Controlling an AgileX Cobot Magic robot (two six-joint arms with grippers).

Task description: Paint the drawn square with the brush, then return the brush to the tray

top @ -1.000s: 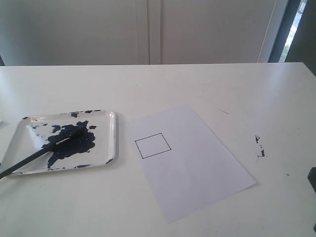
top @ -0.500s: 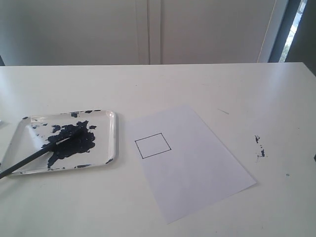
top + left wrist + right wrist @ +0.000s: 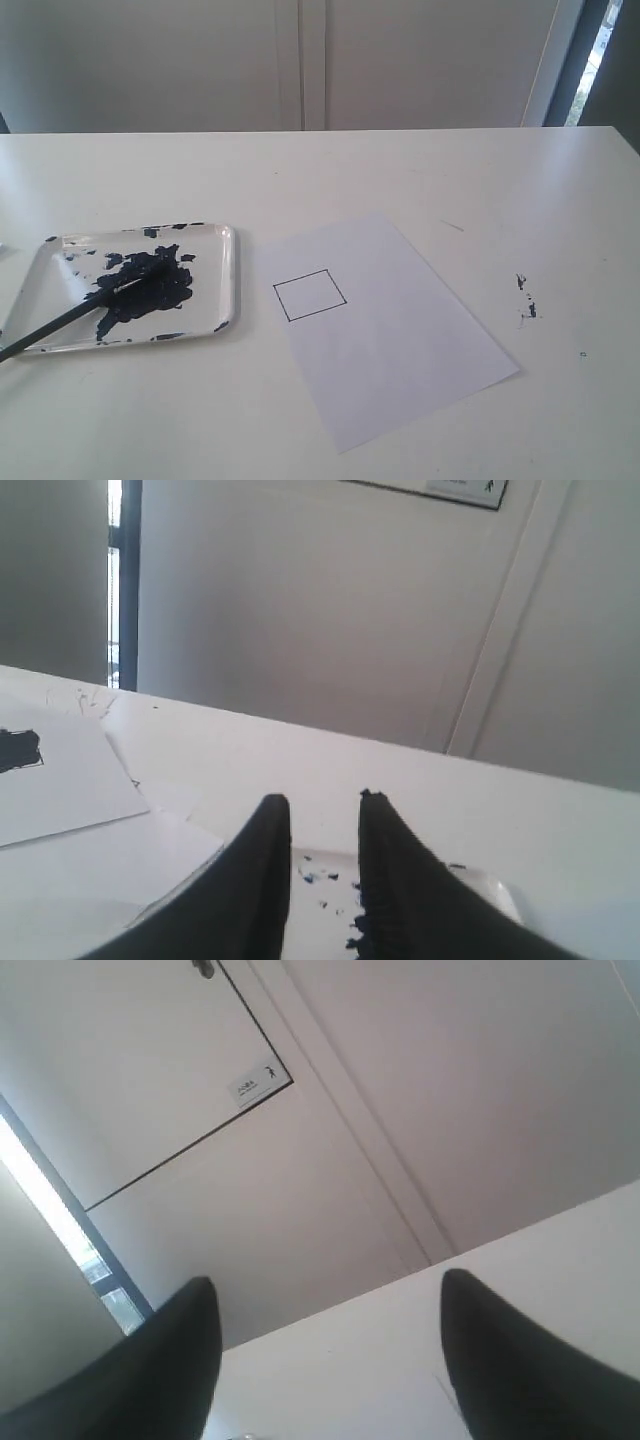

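Your brush (image 3: 75, 315) lies slanted in the tray (image 3: 228, 275). Its paint-soaked tip rests in the big dark navy blotch and its black handle runs out over the tray's near left corner. The tray sits on the left of the white worktop (image 3: 450, 170). Just to its right, not touching it, a white paper sheet (image 3: 400, 340) lies at an angle. The drawn square (image 3: 310, 295) is on the part of that sheet nearest the tray, a thin black outline with bare white paper inside. A few dark paint specks (image 3: 525, 300) mark the worktop to the right of the sheet. Your left hand (image 3: 322, 805) has its two black fingers a narrow gap apart with nothing between them. Your right hand (image 3: 328, 1278) is spread wide and holds nothing.
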